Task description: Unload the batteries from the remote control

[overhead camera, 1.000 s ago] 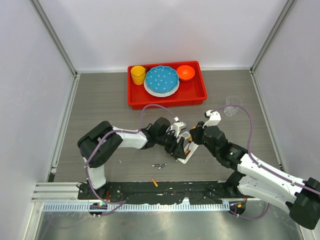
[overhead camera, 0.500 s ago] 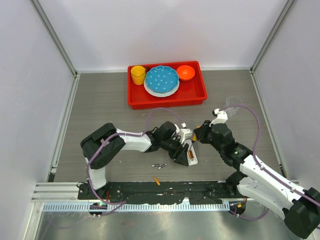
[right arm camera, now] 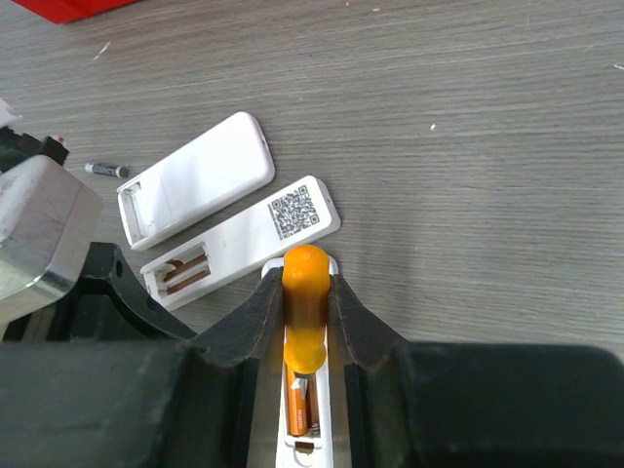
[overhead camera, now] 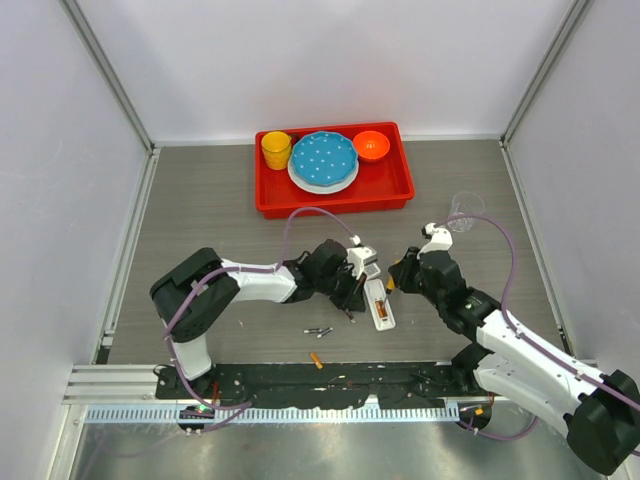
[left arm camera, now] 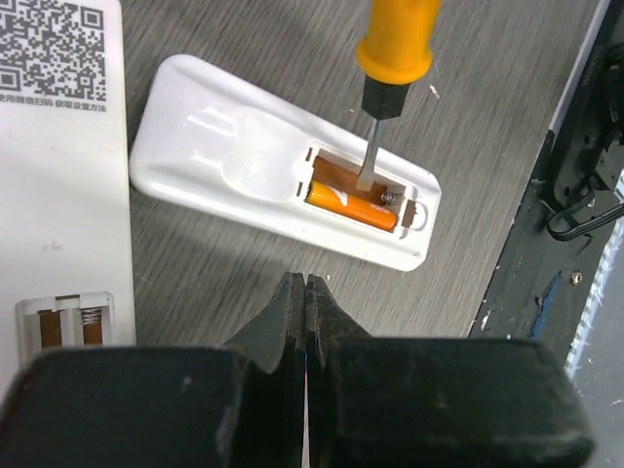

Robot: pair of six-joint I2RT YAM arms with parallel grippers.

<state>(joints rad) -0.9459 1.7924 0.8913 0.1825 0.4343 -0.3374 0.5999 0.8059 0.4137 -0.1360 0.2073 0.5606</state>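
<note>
A white remote (left arm camera: 244, 171) lies on its face with its compartment open. One orange battery (left arm camera: 351, 200) sits inside it, also seen as the battery (right arm camera: 297, 409) below the tool. My right gripper (right arm camera: 307, 292) is shut on the orange handle of a screwdriver (left arm camera: 395, 39), whose shaft reaches into the compartment beside the battery. My left gripper (left arm camera: 299, 283) is shut on nothing, just short of the remote's near side. From above, the remote (overhead camera: 379, 304) lies between the left gripper (overhead camera: 351, 301) and the right gripper (overhead camera: 393, 283). Two dark loose batteries (overhead camera: 319, 331) and an orange one (overhead camera: 317, 360) lie near the front.
A second white remote with a QR label (right arm camera: 234, 244) and an empty compartment lies close by, with another white remote piece (right arm camera: 195, 180) beside it. A red tray (overhead camera: 400, 185) at the back holds a yellow cup, a blue plate and an orange bowl. A clear cup (overhead camera: 464, 210) stands at the right.
My left gripper has gone from open to shut and drawn back slightly from the remote, which now lies flat on the table. The right gripper keeps the screwdriver at the compartment.
</note>
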